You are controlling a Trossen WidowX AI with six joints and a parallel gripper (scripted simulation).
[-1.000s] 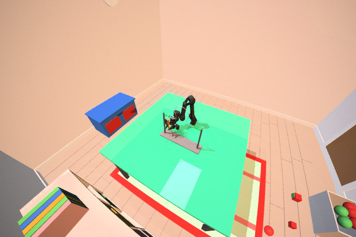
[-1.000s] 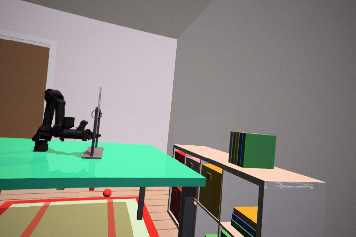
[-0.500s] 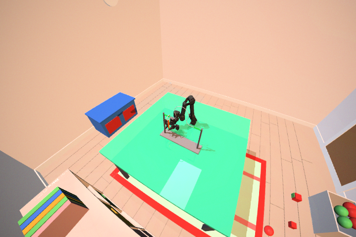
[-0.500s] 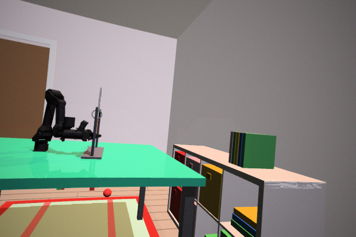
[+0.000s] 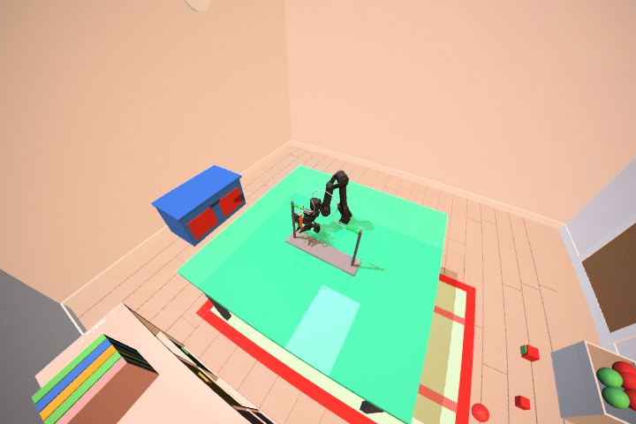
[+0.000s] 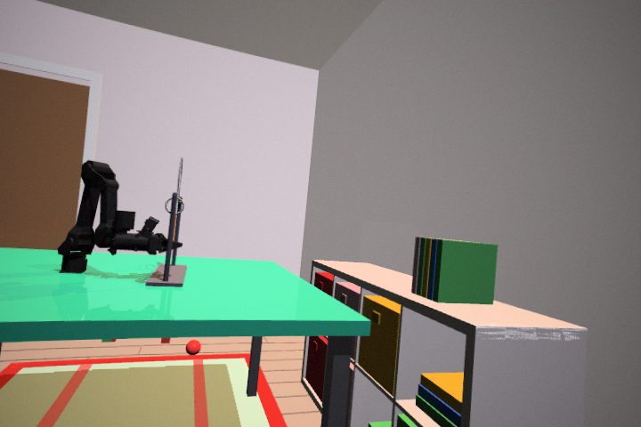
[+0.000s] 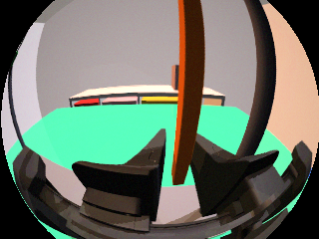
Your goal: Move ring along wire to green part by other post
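Observation:
The orange handle [image 5: 301,220] [image 7: 191,75] hangs below its pale ring [image 5: 300,215] [image 6: 166,205], which is around the wire at the green part beside the left post [image 5: 293,225] in the top view. The other green part [image 5: 352,230] joins the right post [image 5: 356,248]. My gripper [image 5: 305,228] [image 6: 178,245] [image 7: 174,131] is at the handle's lower end, its fingers on either side and partly closed. In the wrist view the handle leans, close to the right finger, with a narrow gap at the left finger. The ring is out of the wrist view.
The thin grey wire [image 5: 321,191] [image 6: 181,173] arches above and beside my wrist. The dark post [image 7: 266,65] stands close to the right of my fingers in the wrist view. The base board [image 5: 329,254] lies below on the green table [image 5: 259,269].

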